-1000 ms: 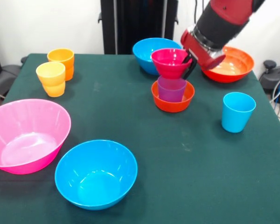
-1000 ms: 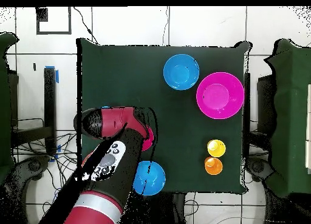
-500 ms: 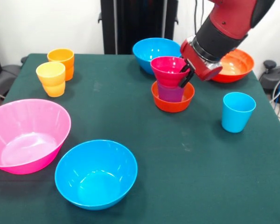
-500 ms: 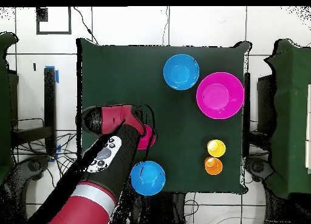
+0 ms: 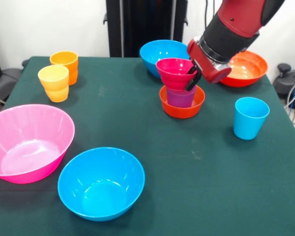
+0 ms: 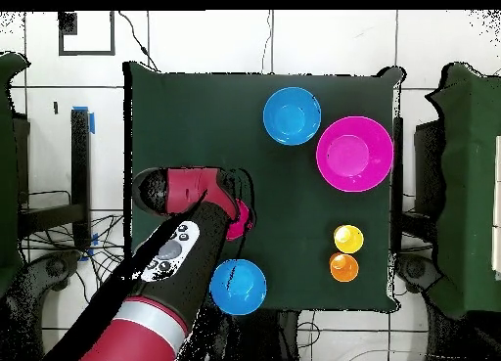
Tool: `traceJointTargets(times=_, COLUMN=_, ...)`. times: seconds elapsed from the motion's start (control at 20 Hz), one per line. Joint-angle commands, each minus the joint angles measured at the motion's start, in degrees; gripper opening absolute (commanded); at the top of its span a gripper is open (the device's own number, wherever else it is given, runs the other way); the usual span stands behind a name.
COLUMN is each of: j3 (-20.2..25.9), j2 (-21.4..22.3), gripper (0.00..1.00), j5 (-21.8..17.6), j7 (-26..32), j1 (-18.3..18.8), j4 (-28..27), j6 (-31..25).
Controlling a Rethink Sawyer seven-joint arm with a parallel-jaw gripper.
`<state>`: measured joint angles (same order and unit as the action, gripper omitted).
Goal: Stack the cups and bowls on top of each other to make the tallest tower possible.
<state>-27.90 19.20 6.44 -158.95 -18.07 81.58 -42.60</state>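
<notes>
the tower (image 5: 179,87) stands right of the table's middle in the front view: a small orange-red bowl (image 5: 182,105) sits on the green table (image 5: 187,172), a purple cup (image 5: 181,96) stands upright inside it, and a small magenta bowl (image 5: 175,72) rests on the cup's mouth. the claw (image 5: 192,77) is at the magenta bowl's right rim, its black fingers (image 5: 191,81) pinched together on the bowl's wall, so the bowl lies directly left of the red wrist and touches the claw. the bowl looks tipped slightly on the cup. in the overhead view the arm (image 6: 166,264) covers most of the pile and only a sliver of the magenta bowl (image 6: 241,220) shows at its edge.

behind the tower, a blue bowl (image 5: 162,55) sits near the far edge, just beside the magenta bowl. a wide orange-red bowl (image 5: 246,67) lies to the right, partly hidden by the wrist. a light blue cup (image 5: 250,118) stands upright well right of the tower and nearer the camera. at the far left, an orange cup (image 5: 65,65) and a yellow-orange cup (image 5: 54,82) stand touching or nearly so. the large pink bowl (image 5: 27,142) lies flat at the left edge, and a second blue bowl (image 5: 101,183) sits just beside it, toward the near edge.
</notes>
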Motion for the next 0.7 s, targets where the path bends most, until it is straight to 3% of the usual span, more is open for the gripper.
traceJointTargets(times=0.05, j3=5.62, j2=-0.70, gripper=0.00, j5=2.95, j7=-6.49, j1=1.51, j4=-2.23, j6=-4.21)
traceJointTargets(times=0.3, j3=8.60, j2=-2.12, gripper=0.00, j5=3.91, j7=-3.41, j1=3.17, j4=-3.35, j6=-6.99)
traceJointTargets(times=0.7, j3=11.16, j2=-5.76, gripper=0.00, j5=4.84, j7=-2.61, j1=4.55, j4=-5.29, j6=-5.21)
